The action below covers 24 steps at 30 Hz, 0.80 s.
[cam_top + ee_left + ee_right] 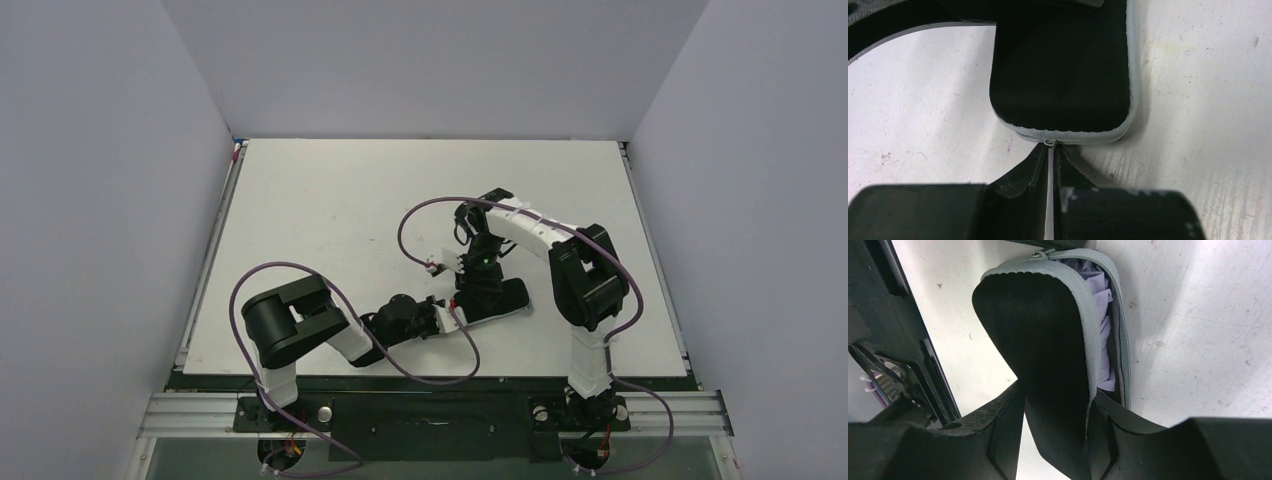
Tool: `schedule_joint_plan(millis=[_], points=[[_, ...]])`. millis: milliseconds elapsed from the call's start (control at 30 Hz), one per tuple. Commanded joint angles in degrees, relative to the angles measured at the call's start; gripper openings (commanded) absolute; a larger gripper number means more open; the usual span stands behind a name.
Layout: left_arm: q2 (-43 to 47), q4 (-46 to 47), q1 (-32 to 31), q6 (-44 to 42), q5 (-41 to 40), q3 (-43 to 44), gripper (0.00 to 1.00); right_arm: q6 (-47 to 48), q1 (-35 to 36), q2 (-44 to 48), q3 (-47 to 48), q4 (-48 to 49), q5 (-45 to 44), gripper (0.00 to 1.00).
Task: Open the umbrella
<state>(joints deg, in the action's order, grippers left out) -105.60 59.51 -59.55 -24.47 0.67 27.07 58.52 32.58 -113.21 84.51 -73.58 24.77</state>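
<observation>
The umbrella [1103, 330] shows only as folded lavender fabric inside a black zip case [1038, 330] with a grey zipper edge, lying on the white table. The case is partly unzipped along one side. My right gripper [1058, 390] is shut on the case's black body, one finger on each long side, holding it. My left gripper [1049, 147] is shut, its tips pinched at the small metal zipper pull [1049, 143] on the rounded end of the case [1063, 75]. In the top view both grippers [445, 318] [478, 285] meet over the case [505, 300] near the table's front.
The white table [330, 220] stretches behind and left of the arms, enclosed by grey walls. Purple cables [420, 215] loop over both arms. The black front rail [400, 382] runs just behind the arm bases.
</observation>
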Motion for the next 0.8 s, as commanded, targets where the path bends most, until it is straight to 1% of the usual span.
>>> schedule_joint_plan(millis=[0, 200, 433, 567, 767], points=[[1.80, 5.43, 0.13, 0.99, 6.20, 1.76, 0.00, 0.12, 0.35, -4.52, -0.84, 3.64, 7.29, 0.00], [3.08, 3.69, -0.14, 3.39, 11.50, 0.18, 0.00, -7.95, -3.08, -6.44, 2.76, 6.70, 8.16, 0.00], [2.25, 3.36, -0.27, 5.72, 17.30, 0.61, 0.00, -16.92, -5.37, -6.53, 3.45, 12.42, 8.38, 0.00], [2.47, 3.03, -0.38, 6.74, 19.06, 0.30, 0.00, -22.71, -6.24, -6.31, 3.41, 16.51, 7.68, 0.00], [3.19, 2.79, -0.40, 8.14, 19.61, -0.39, 0.00, -31.28, -7.59, -5.63, 2.40, 23.20, 5.65, 0.00]])
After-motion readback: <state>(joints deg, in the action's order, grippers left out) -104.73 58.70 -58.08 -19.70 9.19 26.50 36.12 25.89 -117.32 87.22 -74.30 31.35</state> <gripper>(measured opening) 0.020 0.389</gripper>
